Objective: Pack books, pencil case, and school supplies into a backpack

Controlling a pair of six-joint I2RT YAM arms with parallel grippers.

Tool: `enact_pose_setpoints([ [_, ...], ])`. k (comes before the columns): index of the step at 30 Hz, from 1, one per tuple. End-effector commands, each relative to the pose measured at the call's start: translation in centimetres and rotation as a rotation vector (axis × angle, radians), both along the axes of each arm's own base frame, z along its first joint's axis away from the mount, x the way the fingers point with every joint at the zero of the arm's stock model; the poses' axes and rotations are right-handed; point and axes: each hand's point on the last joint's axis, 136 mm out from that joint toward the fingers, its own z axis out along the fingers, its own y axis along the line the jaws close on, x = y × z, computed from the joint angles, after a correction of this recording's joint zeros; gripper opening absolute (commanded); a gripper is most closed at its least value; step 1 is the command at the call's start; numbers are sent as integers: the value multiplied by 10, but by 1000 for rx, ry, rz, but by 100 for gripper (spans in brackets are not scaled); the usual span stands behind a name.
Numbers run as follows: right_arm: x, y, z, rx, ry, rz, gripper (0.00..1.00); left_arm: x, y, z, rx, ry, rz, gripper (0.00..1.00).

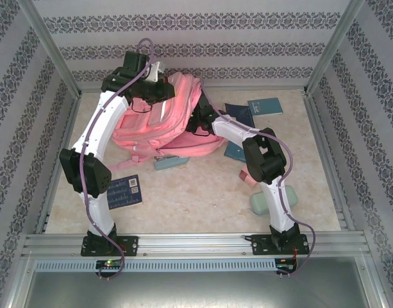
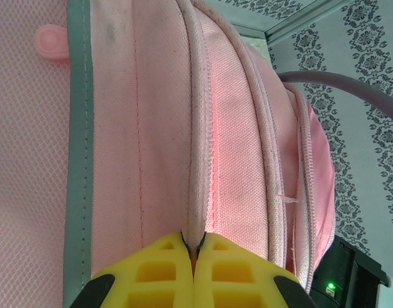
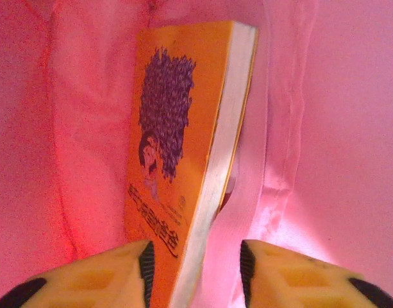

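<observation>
The pink backpack (image 1: 151, 125) lies at the back of the table. My left gripper (image 2: 195, 251) is shut on a piped seam of the backpack (image 2: 158, 128) and holds it from above (image 1: 159, 86). My right gripper (image 3: 193, 266) reaches into the bag's opening (image 1: 197, 119). Inside, against the pink lining (image 3: 337, 128), a yellow-orange book (image 3: 177, 141) stands on edge between the open fingers. It touches the left pad (image 3: 147, 266) and stands apart from the right one. Other books lie on the table: navy (image 1: 124, 191), navy (image 1: 240, 114), teal (image 1: 265, 106).
A small teal pad (image 1: 170, 163) lies just in front of the backpack. Another dark book (image 1: 234, 152) sits under my right arm. A pale green rounded case (image 1: 259, 203), maybe the pencil case, rests near the right arm's base. Patterned walls and metal rails enclose the table.
</observation>
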Motion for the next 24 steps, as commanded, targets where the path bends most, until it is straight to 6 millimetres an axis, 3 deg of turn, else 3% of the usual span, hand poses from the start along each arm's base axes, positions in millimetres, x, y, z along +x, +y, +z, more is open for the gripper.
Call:
enact_pose_setpoints([
  [1, 2, 7, 14, 27, -42, 13, 12, -1, -5, 42, -61, -139, -40, 0],
  [5, 4, 23, 6, 41, -23, 36, 9, -3, -7, 41, -68, -132, -51, 0],
  [8, 4, 34, 2, 50, -2, 58, 13, -5, -4, 39, -49, -134, -49, 0],
  [11, 4, 31, 7, 50, -12, 52, 21, -3, 10, 30, 43, -142, -6, 0],
  [13, 2, 21, 15, 33, -37, 45, 27, 1, 24, 19, 130, -145, 34, 0],
  [18, -9, -27, 30, -36, -88, 6, 35, 12, 55, -13, 306, -147, 69, 0],
  [24, -32, -89, 39, -117, -117, -29, 39, 30, 66, -52, 436, -126, 59, 0],
])
